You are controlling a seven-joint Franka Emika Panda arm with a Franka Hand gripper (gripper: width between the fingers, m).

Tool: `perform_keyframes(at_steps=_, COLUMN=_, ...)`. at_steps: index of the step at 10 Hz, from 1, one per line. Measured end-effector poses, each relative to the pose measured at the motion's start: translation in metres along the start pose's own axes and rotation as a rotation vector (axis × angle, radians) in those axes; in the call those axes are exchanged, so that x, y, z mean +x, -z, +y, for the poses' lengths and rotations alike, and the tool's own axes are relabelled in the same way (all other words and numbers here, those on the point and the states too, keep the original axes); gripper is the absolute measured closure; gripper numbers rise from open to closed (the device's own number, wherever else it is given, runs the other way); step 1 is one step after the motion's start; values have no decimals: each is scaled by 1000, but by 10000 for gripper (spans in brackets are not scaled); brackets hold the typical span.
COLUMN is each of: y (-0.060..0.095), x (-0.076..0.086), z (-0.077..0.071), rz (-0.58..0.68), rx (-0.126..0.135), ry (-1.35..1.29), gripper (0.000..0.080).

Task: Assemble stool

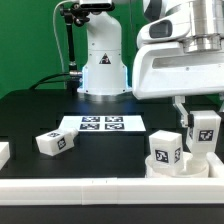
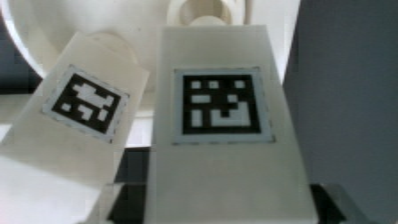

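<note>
a: black table [image 1: 30, 115], green backdrop [image 1: 30, 40], marker board [image 1: 100, 123] lying flat well away from the fingers. where's the stool?

b: seat [image 1: 181, 168] sits just below the fingers, with a first leg [image 1: 165, 149] standing in it, right beside them. the gripper [image 1: 200, 118] is clamped on a second leg [image 1: 206, 131]. the wrist view shows it pinched between both fingers [image 2: 331, 205], the first leg leaning close alongside.

a: step?

b: seating the second leg, i'd judge. next its lower end needs lining up with the seat's socket, then pressing or twisting home. i can't see the socket. a spare leg [image 1: 55, 142] lies well off from the fingers.

a: arm pose?

b: wrist tilted somewhat off straight down, hand over the seat.
</note>
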State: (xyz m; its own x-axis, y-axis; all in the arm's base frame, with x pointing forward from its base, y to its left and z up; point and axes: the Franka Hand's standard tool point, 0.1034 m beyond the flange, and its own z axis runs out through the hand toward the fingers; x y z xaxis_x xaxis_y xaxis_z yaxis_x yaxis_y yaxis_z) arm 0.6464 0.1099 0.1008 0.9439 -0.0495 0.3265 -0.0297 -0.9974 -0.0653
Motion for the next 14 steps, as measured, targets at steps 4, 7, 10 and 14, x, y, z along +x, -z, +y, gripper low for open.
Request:
perform_keyframes(at_steps=4, y=2, x=-5, z=2, rz=3, rx=-1, ry=8, gripper=459)
perform_keyframes(at_steps=7, y=-2, x=-10, z=2, rz=-1, rx=-3, ry=9, gripper=459)
perform_keyframes(at_steps=10, y=-6, x=-14, z=1, rz=-7, rx=-3, ry=12, gripper=459)
perform_keyframes(at_steps=14, y=-10, x=-14, z=3, rz=19, rx=-5, ry=15, gripper=459)
